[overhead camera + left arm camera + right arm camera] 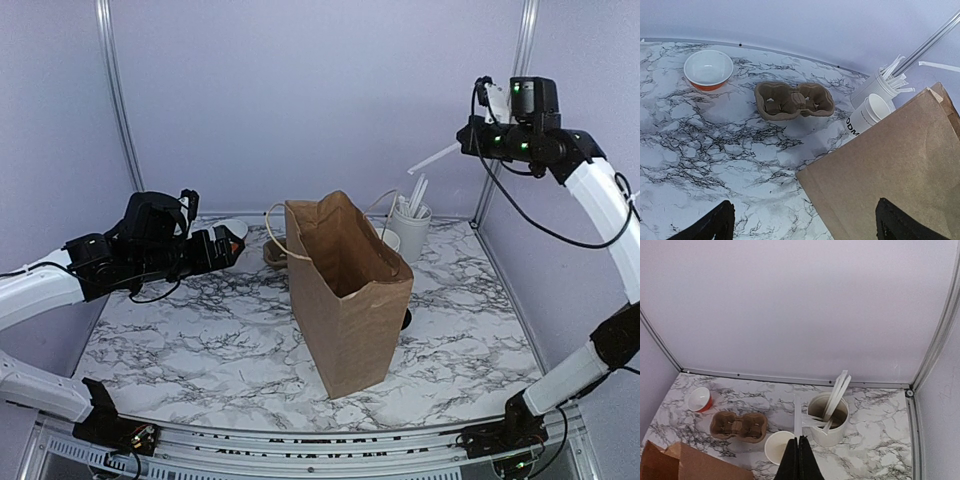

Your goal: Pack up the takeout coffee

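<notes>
the right gripper (pixel 798 442) is hanging high over the far right, fingers pressed together and pinching a white stirrer (pixel 797 415). it is probably heading for the paper bag (pixel 345 290), so lowering the stirrer into the open mouth before releasing is looking wise. the left gripper (pixel 232 242) is hovering spread wide, left of the bag. the coffee cup (pixel 867 114) is standing uncapped just behind the bag, beside the stirrer cup (pixel 832 437), which is holding more stirrers. the carrier (pixel 792 100) is holding no cups, and the bowl (pixel 708 69) is sitting empty.
</notes>
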`<act>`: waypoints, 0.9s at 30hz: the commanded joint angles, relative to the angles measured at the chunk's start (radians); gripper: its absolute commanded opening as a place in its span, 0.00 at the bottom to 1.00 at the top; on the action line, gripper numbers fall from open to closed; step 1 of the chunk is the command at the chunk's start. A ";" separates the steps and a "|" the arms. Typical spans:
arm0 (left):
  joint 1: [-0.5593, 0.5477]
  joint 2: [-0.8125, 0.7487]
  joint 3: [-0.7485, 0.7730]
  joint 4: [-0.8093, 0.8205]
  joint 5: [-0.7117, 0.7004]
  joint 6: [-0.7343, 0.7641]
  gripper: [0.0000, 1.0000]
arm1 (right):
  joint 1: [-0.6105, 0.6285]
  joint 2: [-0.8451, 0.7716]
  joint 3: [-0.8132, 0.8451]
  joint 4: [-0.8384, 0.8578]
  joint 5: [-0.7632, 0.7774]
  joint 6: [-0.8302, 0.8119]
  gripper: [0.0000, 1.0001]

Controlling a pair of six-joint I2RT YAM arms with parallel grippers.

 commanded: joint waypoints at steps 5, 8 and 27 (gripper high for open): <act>0.006 0.023 0.023 0.037 0.017 0.019 0.99 | 0.016 -0.175 -0.069 0.216 -0.390 0.075 0.00; 0.006 0.026 0.025 0.039 0.018 0.018 0.99 | 0.039 -0.193 -0.081 0.245 -0.500 0.082 0.00; 0.006 0.016 0.002 0.041 0.018 0.003 0.99 | 0.441 -0.116 0.047 -0.125 -0.222 -0.128 0.00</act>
